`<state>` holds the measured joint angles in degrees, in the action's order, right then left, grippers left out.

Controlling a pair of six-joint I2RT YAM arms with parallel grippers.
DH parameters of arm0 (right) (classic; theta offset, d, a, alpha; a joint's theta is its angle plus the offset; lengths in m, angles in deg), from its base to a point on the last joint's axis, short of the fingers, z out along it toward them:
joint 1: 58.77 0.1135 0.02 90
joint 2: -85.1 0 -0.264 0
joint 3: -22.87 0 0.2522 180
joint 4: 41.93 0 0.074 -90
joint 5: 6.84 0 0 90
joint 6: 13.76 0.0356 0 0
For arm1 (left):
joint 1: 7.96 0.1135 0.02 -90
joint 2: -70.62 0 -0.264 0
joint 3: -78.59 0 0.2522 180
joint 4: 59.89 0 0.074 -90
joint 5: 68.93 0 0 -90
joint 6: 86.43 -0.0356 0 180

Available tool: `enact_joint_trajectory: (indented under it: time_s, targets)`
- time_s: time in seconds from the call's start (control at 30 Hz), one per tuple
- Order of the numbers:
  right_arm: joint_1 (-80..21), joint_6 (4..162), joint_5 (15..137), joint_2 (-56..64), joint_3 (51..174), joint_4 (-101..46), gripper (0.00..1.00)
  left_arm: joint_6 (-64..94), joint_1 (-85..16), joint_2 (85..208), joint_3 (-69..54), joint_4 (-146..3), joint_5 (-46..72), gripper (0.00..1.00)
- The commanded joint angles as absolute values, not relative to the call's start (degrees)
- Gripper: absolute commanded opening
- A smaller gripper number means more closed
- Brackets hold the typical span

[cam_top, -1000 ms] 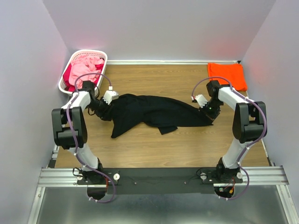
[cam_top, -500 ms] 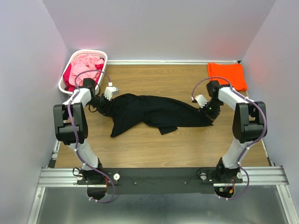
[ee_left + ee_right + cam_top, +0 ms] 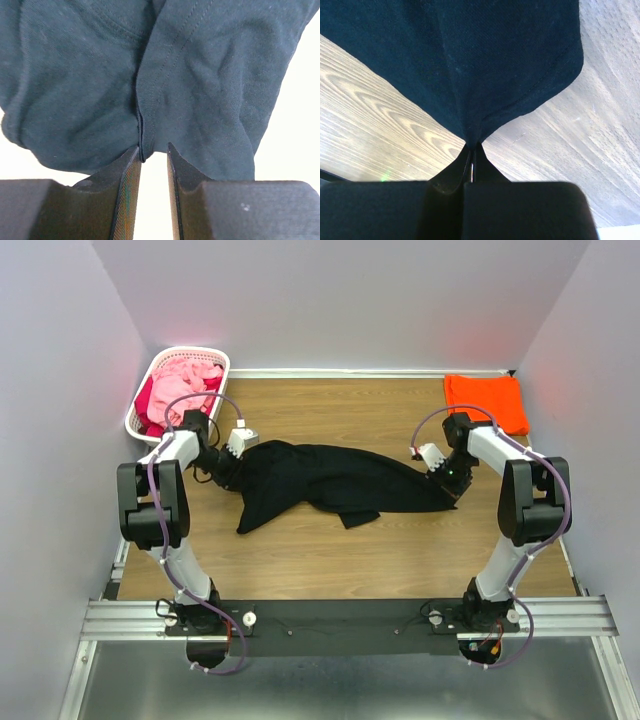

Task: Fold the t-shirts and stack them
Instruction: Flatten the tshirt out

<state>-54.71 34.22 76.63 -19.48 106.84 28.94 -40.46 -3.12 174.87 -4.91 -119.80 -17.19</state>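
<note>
The black t-shirt (image 3: pixel 330 480) lies stretched in a crumpled band across the wooden table between my two arms. My left gripper (image 3: pixel 234 460) is at its left end. In the left wrist view the left gripper (image 3: pixel 154 155) has its jaws apart, and a folded edge of the black t-shirt (image 3: pixel 200 90) sits just at the fingertips. My right gripper (image 3: pixel 447 485) is at the shirt's right end. In the right wrist view the right gripper (image 3: pixel 472 147) is shut on a pinch of the black t-shirt (image 3: pixel 485 60). The orange t-shirt (image 3: pixel 487 400) lies folded at the far right corner.
A white lattice basket (image 3: pixel 180 355) with pink and red cloth stands at the far left corner, close behind my left arm. Walls close in the table on the left, back and right. Bare wood (image 3: pixel 330 550) shows in front of the black shirt.
My left wrist has swung a little toward the back and right, but the shirt's left end has barely moved. The right arm has not moved.
</note>
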Motion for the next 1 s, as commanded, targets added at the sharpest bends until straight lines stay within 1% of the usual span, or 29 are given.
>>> enact_joint_trajectory:
  time_s: [0.0,0.1,0.27,0.3,0.37,0.4,0.57,0.73,0.83,0.87,0.93,0.97]
  targets:
    - [-55.07,34.58,76.39,-20.28,106.94,30.19,0.01,-39.32,-3.30,175.39,-3.56,-119.09,-17.60,0.32]
    - [-55.07,34.58,76.65,-20.11,106.85,30.19,0.00,-39.85,-3.30,174.60,-2.68,-119.70,-16.99,0.31]
    - [-55.07,34.67,76.30,-20.46,106.76,30.28,0.00,-40.29,-3.39,171.44,-0.83,-119.79,-17.16,0.20]
    - [-55.07,34.67,76.21,-20.55,106.85,30.28,0.01,-40.37,-3.39,171.26,-0.83,-119.88,-17.34,0.13]
    - [-54.99,34.76,76.30,-20.55,106.94,30.28,0.01,-40.20,-3.39,170.47,-1.00,-120.14,-17.69,0.06]
    - [-54.99,34.76,76.39,-20.46,107.03,30.20,0.00,-40.11,-3.30,170.03,-1.53,-120.49,-17.86,0.00]
    - [-55.16,34.85,76.56,-20.11,107.55,30.28,0.01,-40.20,-3.39,166.87,-4.69,-122.33,-18.57,0.00]
    - [-57.35,35.73,74.46,-20.11,112.02,32.03,0.01,-38.97,-3.13,163.97,-12.58,-123.75,-18.48,0.00]
    - [-59.98,36.25,72.53,-20.11,119.31,35.46,0.01,-36.17,-1.81,161.68,-19.53,-123.13,-18.65,0.00]
    - [-60.61,36.60,71.04,-20.28,124.38,37.21,0.01,-34.76,-0.42,160.89,-23.90,-122.52,-19.79,0.00]
    - [-62.01,37.48,69.28,-20.46,129.50,39.24,0.00,-32.04,0.73,160.01,-28.67,-122.61,-22.24,0.00]
    - [-62.19,37.75,68.75,-20.63,134.57,40.03,0.01,-30.98,1.61,159.57,-30.78,-122.43,-22.78,0.00]
